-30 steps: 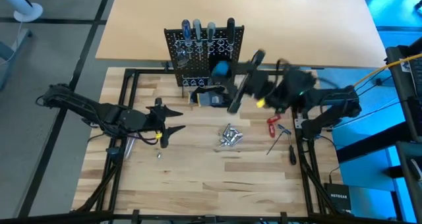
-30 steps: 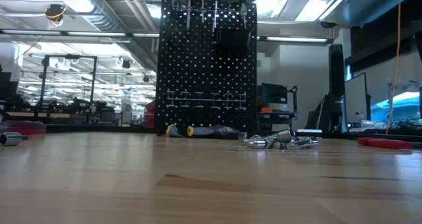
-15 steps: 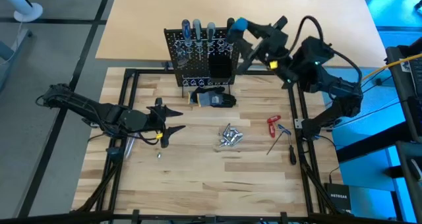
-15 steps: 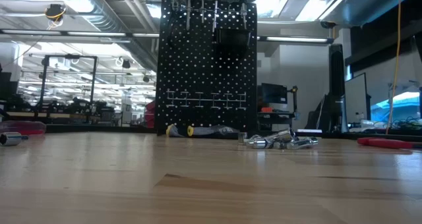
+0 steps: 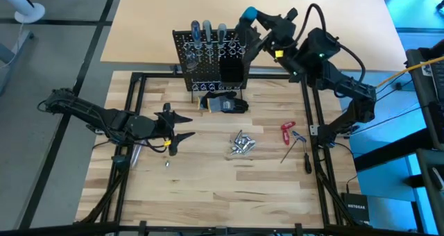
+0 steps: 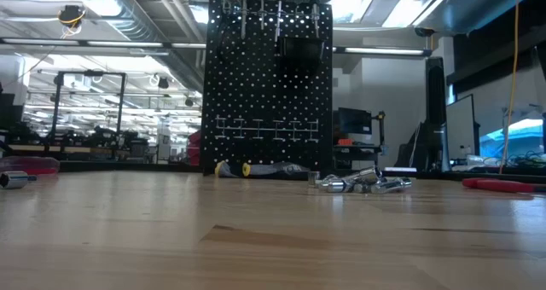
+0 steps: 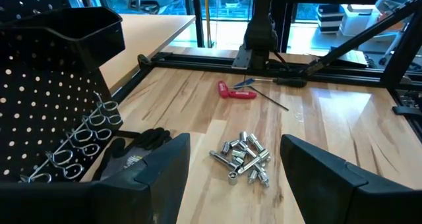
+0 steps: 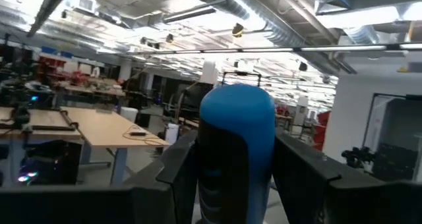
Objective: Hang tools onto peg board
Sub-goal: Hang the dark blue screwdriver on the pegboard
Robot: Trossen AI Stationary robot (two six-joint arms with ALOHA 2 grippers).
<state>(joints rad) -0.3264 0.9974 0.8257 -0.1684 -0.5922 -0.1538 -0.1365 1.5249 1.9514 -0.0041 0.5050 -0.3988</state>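
The right hand (image 5: 251,22) is gripping a screwdriver with a rounded, glossy blue-and-black handle (image 8: 236,145), holding it in the upper middle of the high view, just above the top right corner of the peg board (image 5: 215,55). Its dark fingers are pressing against the handle's two sides. The peg board, a black perforated metal panel, is standing upright at the far edge of the pale wood-grain worktop (image 5: 208,180), with a boxy black bin (image 5: 231,71) and rows of pale wire rings (image 7: 86,128); four slim screwdrivers (image 5: 207,33) are already sitting along its top edge. The left hand (image 5: 182,126) is resting at centre left, its fingers spread wide and holding nothing. A heap of small shiny metal pieces (image 5: 241,144) is lying mid-frame, a soft dark glove (image 5: 225,104) below the board, and a red-handled tool (image 5: 287,132) to the right.
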